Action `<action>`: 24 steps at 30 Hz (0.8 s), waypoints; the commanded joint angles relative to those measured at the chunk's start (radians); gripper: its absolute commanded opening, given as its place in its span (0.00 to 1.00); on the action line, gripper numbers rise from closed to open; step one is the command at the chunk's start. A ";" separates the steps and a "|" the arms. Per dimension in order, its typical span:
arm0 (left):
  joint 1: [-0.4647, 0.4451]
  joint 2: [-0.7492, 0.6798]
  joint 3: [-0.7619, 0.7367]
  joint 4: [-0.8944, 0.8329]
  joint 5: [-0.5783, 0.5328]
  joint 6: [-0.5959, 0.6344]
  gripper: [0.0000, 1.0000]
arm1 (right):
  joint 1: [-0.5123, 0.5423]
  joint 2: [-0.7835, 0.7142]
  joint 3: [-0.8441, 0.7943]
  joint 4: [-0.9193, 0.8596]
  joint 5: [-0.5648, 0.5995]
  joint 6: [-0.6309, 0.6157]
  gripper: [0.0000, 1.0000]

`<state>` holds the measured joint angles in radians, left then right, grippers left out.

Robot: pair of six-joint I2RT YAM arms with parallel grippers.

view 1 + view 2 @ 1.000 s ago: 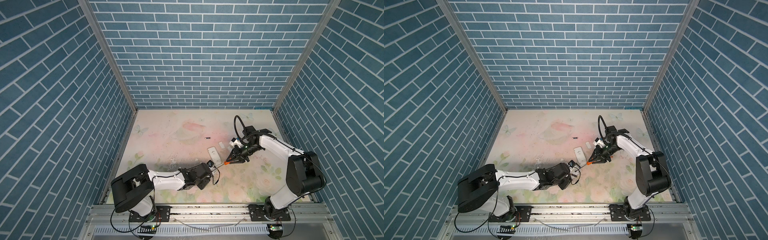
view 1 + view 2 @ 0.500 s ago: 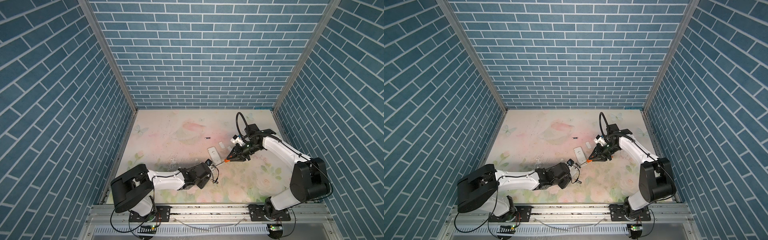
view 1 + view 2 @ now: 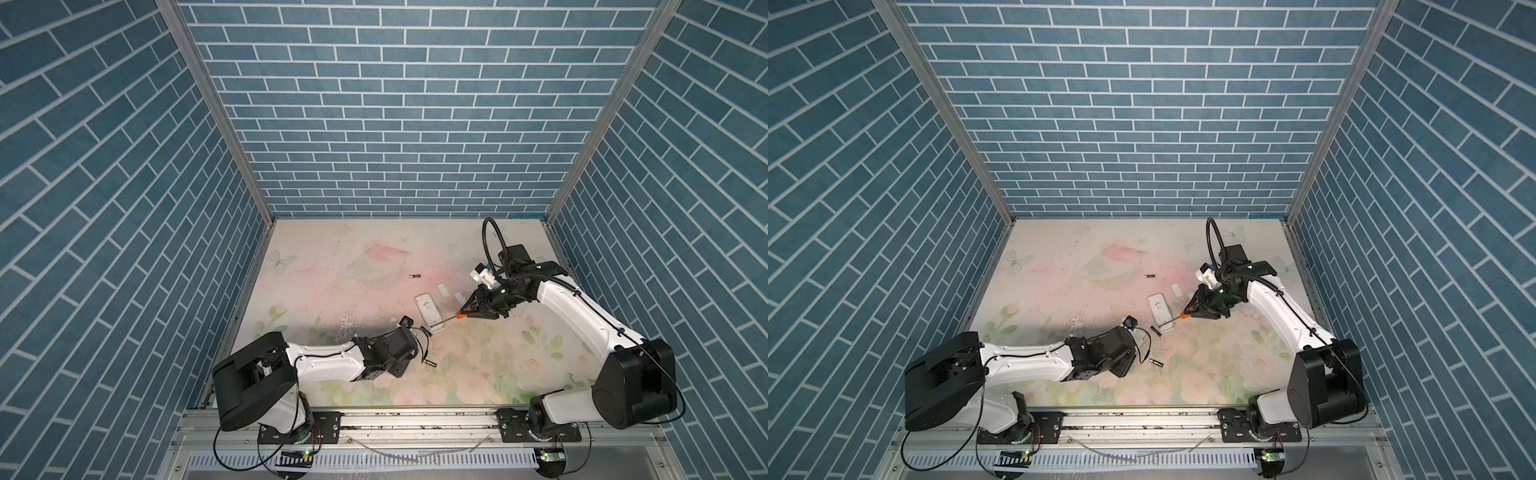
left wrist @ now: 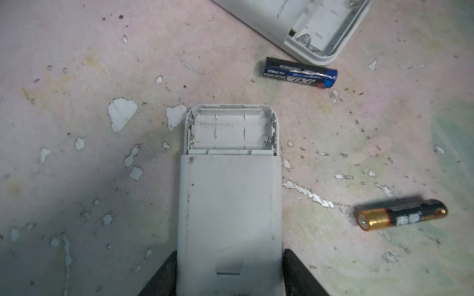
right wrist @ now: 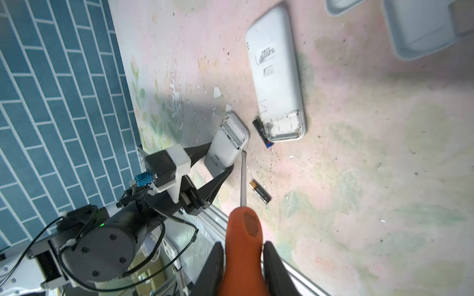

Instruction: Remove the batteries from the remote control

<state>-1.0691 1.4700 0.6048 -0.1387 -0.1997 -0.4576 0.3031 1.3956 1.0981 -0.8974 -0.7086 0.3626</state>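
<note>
Pinching the small remote with my left gripper; my right gripper clamps the screwdriver. A blue battery and a gold-ended battery lie nearby.

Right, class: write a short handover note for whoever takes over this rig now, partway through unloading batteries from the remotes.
Left gripper: shut on the small remote, battery bay open and empty.
Right gripper: shut on the screwdriver, tip lifted clear of that bay.
The big remote lies flat, bay open, apparently empty.
Out: blue-black battery beside the big remote, black-gold battery near the left gripper, third battery farther back.
Left: likely just setting down remote and screwdriver.
</note>
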 commanded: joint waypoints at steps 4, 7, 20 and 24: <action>0.020 -0.004 -0.018 -0.141 -0.028 -0.088 0.70 | -0.099 -0.031 -0.075 0.205 0.062 0.109 0.00; 0.025 -0.017 0.006 -0.159 -0.044 -0.104 0.72 | -0.176 -0.012 -0.092 0.329 0.048 0.171 0.00; 0.076 -0.037 0.011 -0.090 -0.002 -0.120 0.85 | -0.370 0.263 0.070 0.504 -0.027 0.177 0.00; 0.083 -0.059 0.000 -0.081 0.002 -0.124 0.87 | -0.389 0.291 0.090 0.479 -0.029 0.141 0.00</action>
<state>-0.9974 1.4334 0.6186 -0.2249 -0.2054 -0.5724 -0.0757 1.6833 1.1236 -0.4240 -0.7006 0.5442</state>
